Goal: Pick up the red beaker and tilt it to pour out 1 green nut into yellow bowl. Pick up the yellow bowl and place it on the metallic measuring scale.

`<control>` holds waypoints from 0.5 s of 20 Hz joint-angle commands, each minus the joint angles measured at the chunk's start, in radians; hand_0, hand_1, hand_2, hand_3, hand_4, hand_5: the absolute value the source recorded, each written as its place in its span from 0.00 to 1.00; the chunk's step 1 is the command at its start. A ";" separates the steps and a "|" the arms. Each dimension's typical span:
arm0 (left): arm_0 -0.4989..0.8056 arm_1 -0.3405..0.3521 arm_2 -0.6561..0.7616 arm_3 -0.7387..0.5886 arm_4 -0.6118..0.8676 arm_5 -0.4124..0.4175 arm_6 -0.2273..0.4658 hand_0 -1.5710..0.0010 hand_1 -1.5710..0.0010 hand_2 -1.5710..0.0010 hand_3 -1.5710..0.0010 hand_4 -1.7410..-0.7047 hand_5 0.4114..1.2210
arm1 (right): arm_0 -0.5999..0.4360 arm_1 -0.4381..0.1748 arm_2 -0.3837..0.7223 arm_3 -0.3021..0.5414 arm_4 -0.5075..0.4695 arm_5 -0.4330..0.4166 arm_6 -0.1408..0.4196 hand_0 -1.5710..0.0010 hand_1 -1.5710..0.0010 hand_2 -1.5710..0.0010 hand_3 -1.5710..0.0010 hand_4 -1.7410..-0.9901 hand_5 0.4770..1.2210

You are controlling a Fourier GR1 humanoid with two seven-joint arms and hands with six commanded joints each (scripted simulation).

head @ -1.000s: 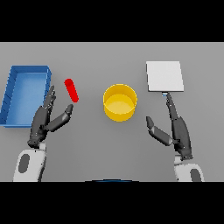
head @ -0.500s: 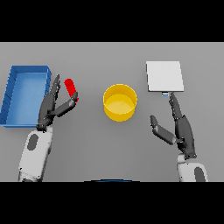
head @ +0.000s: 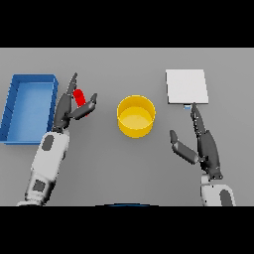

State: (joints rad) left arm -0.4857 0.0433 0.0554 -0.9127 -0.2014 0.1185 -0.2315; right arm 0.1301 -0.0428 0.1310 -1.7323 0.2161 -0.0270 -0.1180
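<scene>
Grey worktop [head: 127, 168] with a blue tray [head: 27, 106] far left and the white scale [head: 186, 87] top right. Yellow bowl [head: 135, 115] sits mid-table, well apart from both. Left hand [head: 69, 106] reaches up, fingers open around the red beaker [head: 79, 95]. Right hand [head: 201, 144] idles below the scale, fingers released.
</scene>
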 commanded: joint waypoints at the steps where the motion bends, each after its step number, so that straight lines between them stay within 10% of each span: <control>1: -0.028 0.002 0.006 0.029 -0.003 0.006 0.002 1.00 1.00 1.00 1.00 0.46 0.32 | 0.007 0.005 0.006 -0.007 0.007 -0.005 0.004 1.00 1.00 1.00 1.00 0.63 0.29; 6: -0.081 -0.006 0.031 0.126 -0.006 0.036 -0.068 1.00 0.98 0.97 1.00 0.43 0.38 | 0.004 0.004 0.004 -0.003 0.015 -0.012 0.005 1.00 1.00 1.00 1.00 0.64 0.29; 10: -0.107 -0.022 0.056 0.170 0.002 0.067 -0.112 0.51 0.49 0.49 0.63 0.25 0.64 | 0.008 -0.005 -0.006 0.010 0.016 -0.015 -0.009 1.00 1.00 1.00 1.00 0.66 0.29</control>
State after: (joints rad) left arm -0.5927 0.0213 0.1112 -0.7432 -0.1997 0.1843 -0.3469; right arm 0.1385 -0.0478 0.1253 -1.7222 0.2319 -0.0418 -0.1284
